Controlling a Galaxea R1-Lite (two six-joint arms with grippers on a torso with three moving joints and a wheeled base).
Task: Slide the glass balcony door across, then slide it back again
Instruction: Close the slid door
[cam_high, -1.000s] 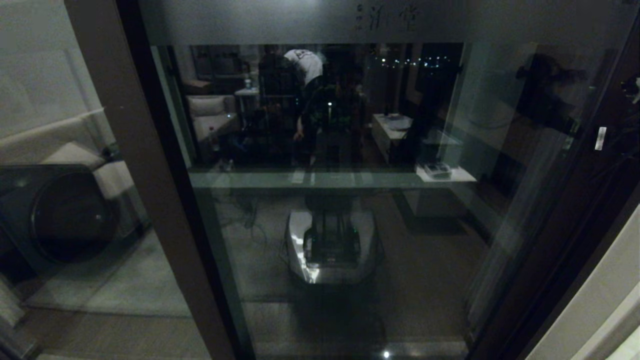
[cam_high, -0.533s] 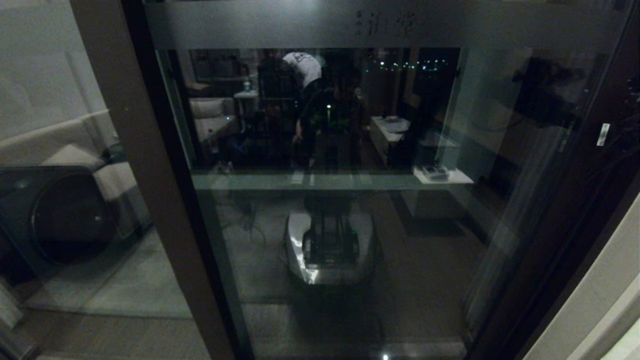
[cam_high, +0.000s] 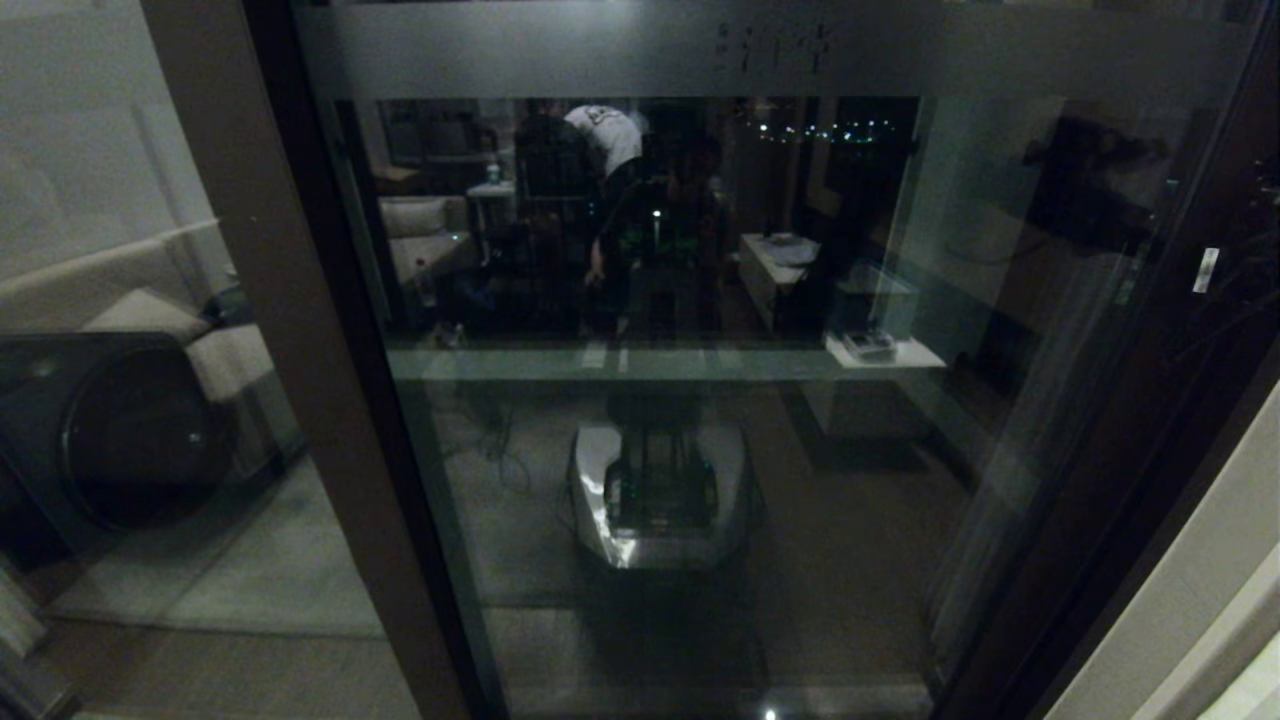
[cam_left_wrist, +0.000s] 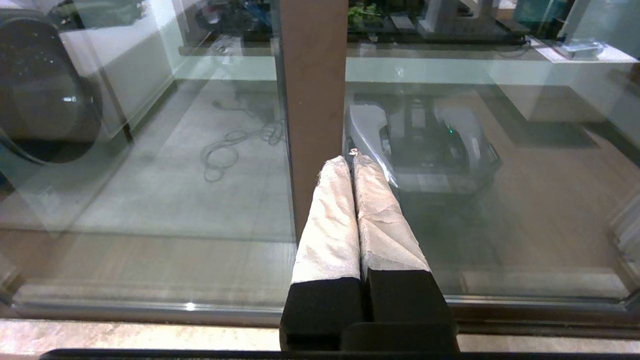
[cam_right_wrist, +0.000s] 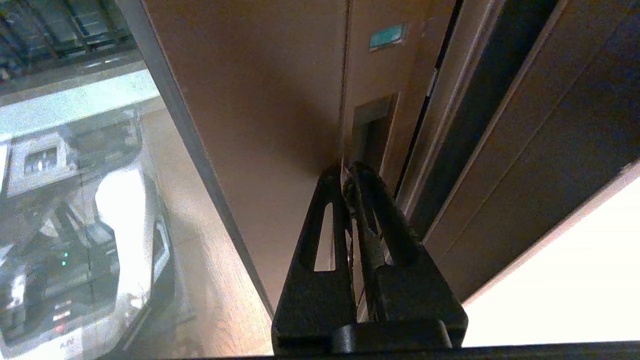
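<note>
Head view: I see the glass balcony door (cam_high: 660, 400) filling the frame, frosted band with characters along its top edge, its right stile close to the jamb at the right edge; neither arm shows here.
Right gripper (cam_right_wrist: 347, 172): fingers pressed together, holding nothing, tips at the door's brown stile just below the recessed pull slot (cam_right_wrist: 370, 122).
Left gripper (cam_left_wrist: 350, 162): cloth-wrapped fingers (cam_left_wrist: 330, 220) closed on nothing, tips near the brown upright (cam_left_wrist: 312, 100) to the door's left; I cannot tell if they touch.
Door position: it looks near one end of its travel, beside the jamb (cam_right_wrist: 500, 125).
Progress: I can't say which pass this is. If the first slide is pending, both remain; otherwise the return looks nearly finished.
Beyond the glass: a washing machine (cam_high: 120, 430) at the left edge.
</note>
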